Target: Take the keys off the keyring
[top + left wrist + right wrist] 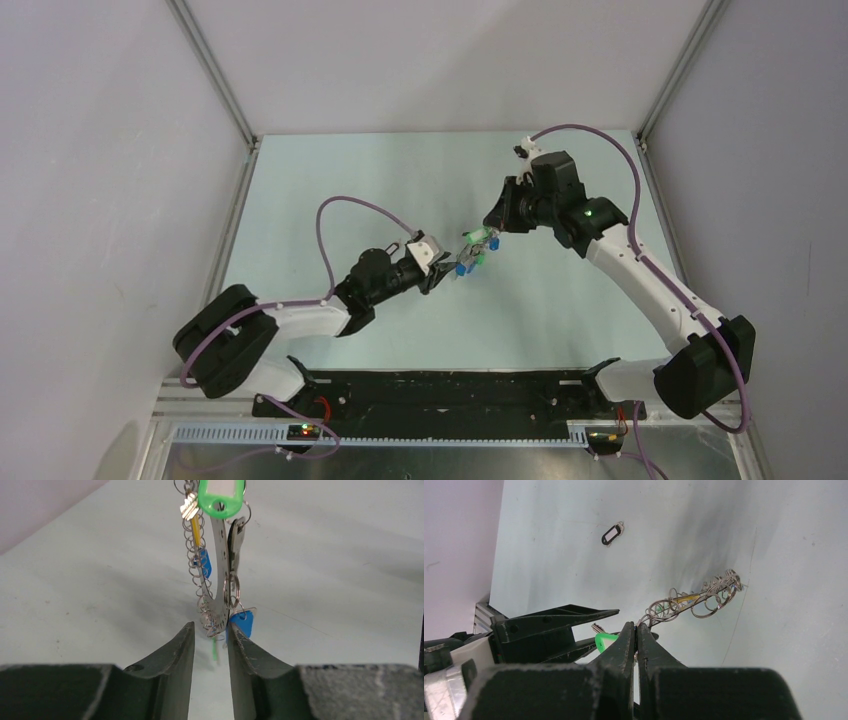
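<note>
My right gripper (490, 232) is shut on the keyring (689, 600) and holds it in the air over the table. In the left wrist view the keyring (218, 580) hangs edge-on, strung with small split rings and keys (235, 540). A green tag (220, 497) is at its top and a blue tag (243, 622) at its bottom. My left gripper (210, 628) is open, and its fingertips flank the hoop's lowest part. Its right finger (242, 650) is against the blue tag. In the top view the bunch of keys (470, 255) sits between both grippers, the left gripper (441, 272) just to the left of it.
A small black tag (611, 534) lies loose on the pale green table (330, 180), seen in the right wrist view. White walls with metal posts close the table in on three sides. A black rail (450, 390) runs along the near edge.
</note>
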